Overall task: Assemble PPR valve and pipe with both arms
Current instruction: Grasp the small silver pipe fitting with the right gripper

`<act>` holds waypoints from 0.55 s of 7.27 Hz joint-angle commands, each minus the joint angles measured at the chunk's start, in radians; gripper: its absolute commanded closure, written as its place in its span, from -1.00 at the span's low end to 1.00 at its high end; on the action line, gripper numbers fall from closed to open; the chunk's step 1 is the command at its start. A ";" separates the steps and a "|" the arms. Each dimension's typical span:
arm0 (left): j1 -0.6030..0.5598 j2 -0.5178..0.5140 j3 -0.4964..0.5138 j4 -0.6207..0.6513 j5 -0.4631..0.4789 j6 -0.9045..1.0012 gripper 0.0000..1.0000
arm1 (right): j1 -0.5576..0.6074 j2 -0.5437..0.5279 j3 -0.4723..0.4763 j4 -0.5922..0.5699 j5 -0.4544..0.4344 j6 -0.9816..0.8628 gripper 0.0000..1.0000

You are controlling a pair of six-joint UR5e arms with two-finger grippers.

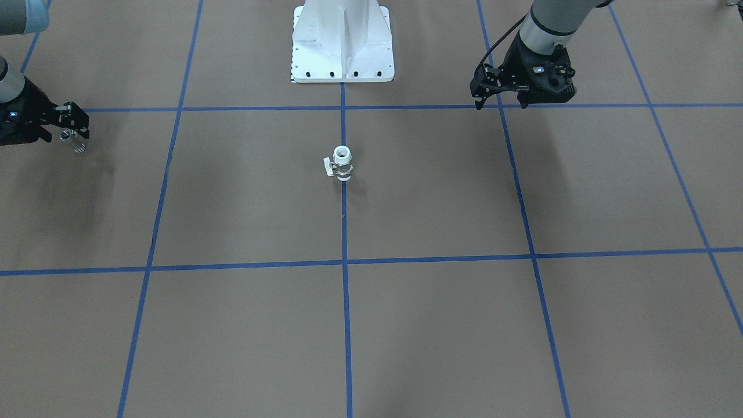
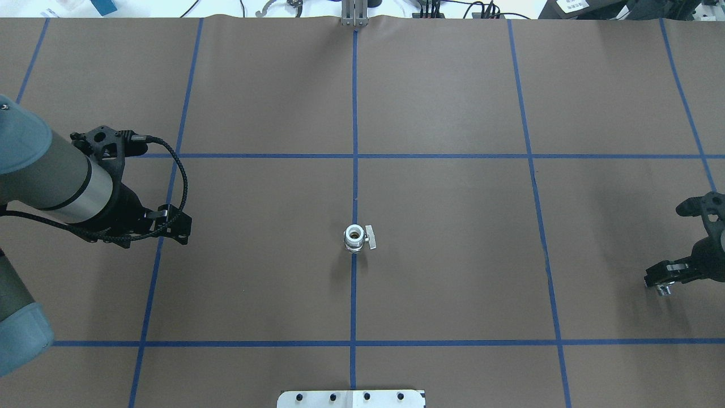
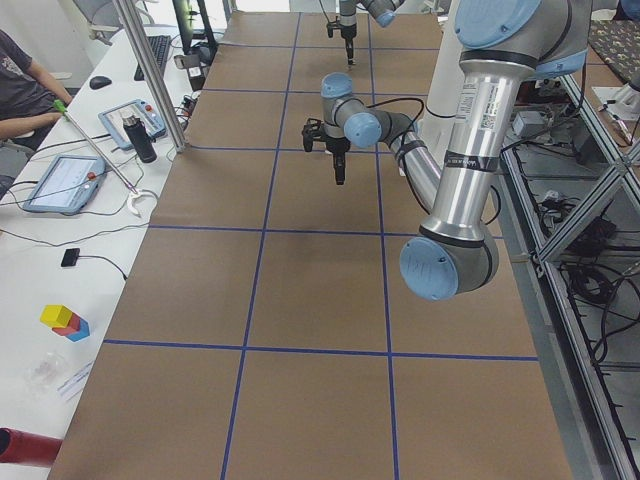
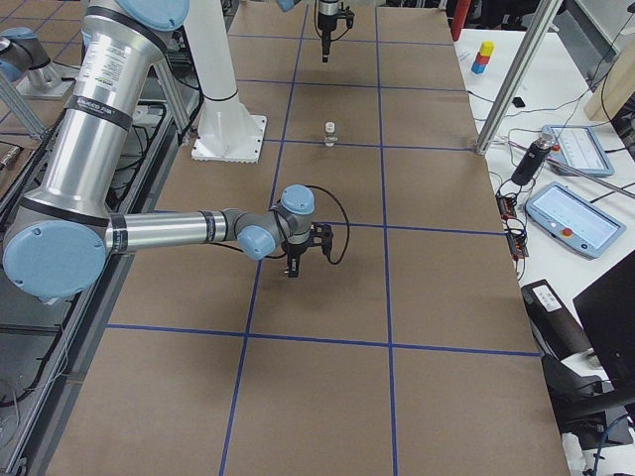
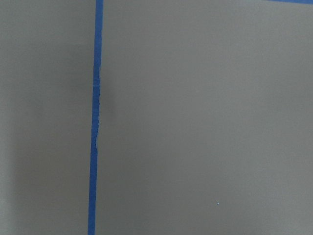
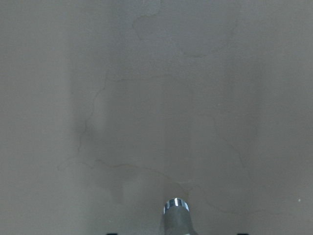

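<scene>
Overhead exterior view pretty much lays it out: big brown table [image 2: 453,85], left arm [image 2: 56,175] at one side, right gripper [image 2: 660,281] way out at the other. The PPR valve [image 2: 355,237] stands on end by itself on the centre blue tape line [image 2: 354,113], well apart from both. Biggest worry imo is both arms having to converge on that one middle spot. If they come in together, the wrists and the looped black cable [image 2: 182,175] on the left one could foul each other. Next, the left gripper [image 2: 175,225]: nothing shows in it, and its jaws are spread wide. If it came down closed it'd just knock the valve. That valve looks tall for its footprint and has the little side handle [image 2: 369,238] sticking out, so I'd guess a glancing touch tips or rolls it. Smallest thing, the pipe [image 1: 75,143], is between the still-open jaws of the right gripper with its shiny end poking past the fingers. It's slick metal, so a slip or tilt would probably spoil lining it up with the valve's open end. Room-wise there's loads: open paper from the valve out to both grippers, and the table's far edge is well away. The white pedestal [image 1: 342,40] is the only big thing near the valve, on the robot's side, and not touching it.
</scene>
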 commanded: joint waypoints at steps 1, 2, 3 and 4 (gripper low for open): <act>0.000 -0.001 0.003 0.000 0.000 0.000 -0.98 | 0.001 0.000 0.000 0.002 0.001 0.000 1.00; 0.000 -0.004 0.003 0.000 0.002 0.000 -0.98 | 0.003 -0.001 0.005 0.002 0.007 0.000 1.00; 0.000 -0.004 0.003 0.002 0.002 0.000 -0.98 | 0.003 0.002 0.016 0.002 0.009 0.002 1.00; -0.002 -0.004 0.001 0.002 0.002 0.000 -0.98 | 0.004 0.011 0.037 -0.001 0.013 0.018 1.00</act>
